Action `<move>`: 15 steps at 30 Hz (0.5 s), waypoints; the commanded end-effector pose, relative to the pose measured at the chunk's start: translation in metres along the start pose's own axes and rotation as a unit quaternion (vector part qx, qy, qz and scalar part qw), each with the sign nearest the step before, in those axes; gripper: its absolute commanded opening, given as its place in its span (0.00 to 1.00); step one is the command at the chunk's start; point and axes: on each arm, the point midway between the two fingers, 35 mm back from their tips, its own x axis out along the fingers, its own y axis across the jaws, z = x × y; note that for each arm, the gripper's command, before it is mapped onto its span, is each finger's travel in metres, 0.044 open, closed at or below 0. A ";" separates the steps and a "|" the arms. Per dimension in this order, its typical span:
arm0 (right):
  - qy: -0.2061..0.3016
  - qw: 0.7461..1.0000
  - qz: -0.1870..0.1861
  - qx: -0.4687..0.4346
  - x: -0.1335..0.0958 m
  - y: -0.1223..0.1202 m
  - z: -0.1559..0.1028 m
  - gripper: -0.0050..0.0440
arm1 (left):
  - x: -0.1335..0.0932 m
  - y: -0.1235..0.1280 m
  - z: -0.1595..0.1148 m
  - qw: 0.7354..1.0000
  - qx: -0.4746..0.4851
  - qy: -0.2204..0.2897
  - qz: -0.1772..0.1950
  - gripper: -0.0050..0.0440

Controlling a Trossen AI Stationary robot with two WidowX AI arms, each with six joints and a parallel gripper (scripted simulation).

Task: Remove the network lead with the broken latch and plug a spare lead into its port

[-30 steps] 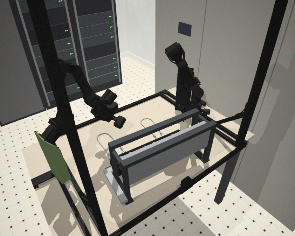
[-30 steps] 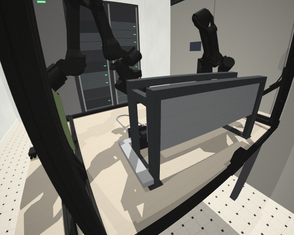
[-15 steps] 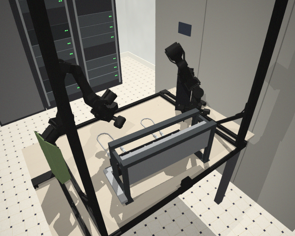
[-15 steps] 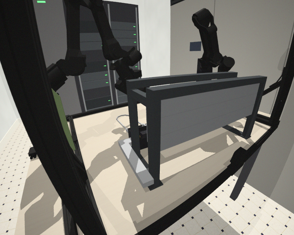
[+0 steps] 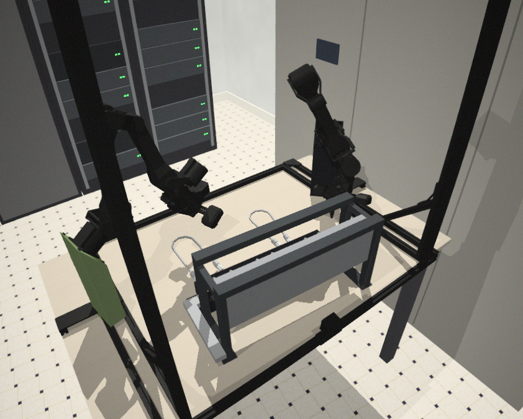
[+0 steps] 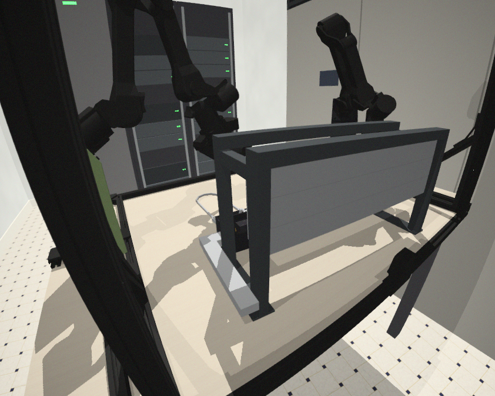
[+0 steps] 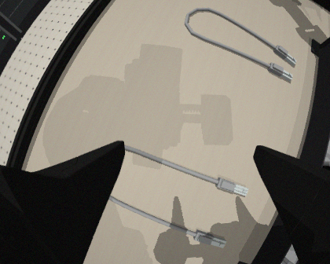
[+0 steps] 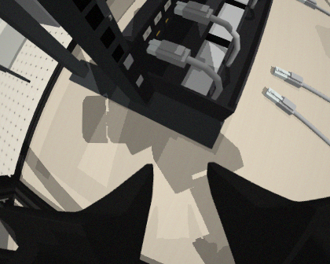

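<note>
The patch panel (image 8: pixel 185 114) sits low inside the grey rack (image 5: pixel 279 227) (image 6: pixel 342 181). In the right wrist view I see two grey leads (image 8: pixel 169 49) (image 8: pixel 194 9) plugged into ports at the panel's near end; the other leads are hidden. My right gripper (image 8: pixel 180 169) is partly open with only bare table between its fingers, just off that end of the panel. Two spare leads lie on the table. Plugs of one (image 7: pixel 233 188) (image 7: pixel 210 239) lie below my left gripper (image 7: pixel 192 150) (image 5: pixel 212 216), which hovers wide open. The other spare (image 7: pixel 280 71) (image 8: pixel 280 98) lies farther along.
The rack's posts and top bars (image 5: pixel 270 227) stand over the panel and hide its ports from the top and exterior views. A light grey base plate (image 6: pixel 231 276) lies under the rack's near end. Black frame posts (image 5: pixel 109 183) edge the table. A green board (image 5: pixel 93 279) stands at the left.
</note>
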 end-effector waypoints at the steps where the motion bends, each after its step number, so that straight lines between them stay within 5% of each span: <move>1: 0.001 1.000 0.001 0.004 0.000 0.000 0.001 0.46 | 0.000 0.000 0.000 1.000 0.000 0.000 0.000 1.00; 6: 0.001 1.000 0.001 0.004 0.000 0.000 0.001 0.46 | 0.000 0.000 0.000 1.000 0.000 0.000 0.000 1.00; 7: 0.025 0.992 -0.005 0.122 0.001 -0.003 0.012 0.46 | 0.000 0.000 0.000 1.000 0.000 0.000 0.000 1.00; 15: 0.025 0.992 -0.005 0.122 0.001 -0.003 0.012 0.46 | 0.000 0.000 0.000 1.000 0.000 0.000 0.000 1.00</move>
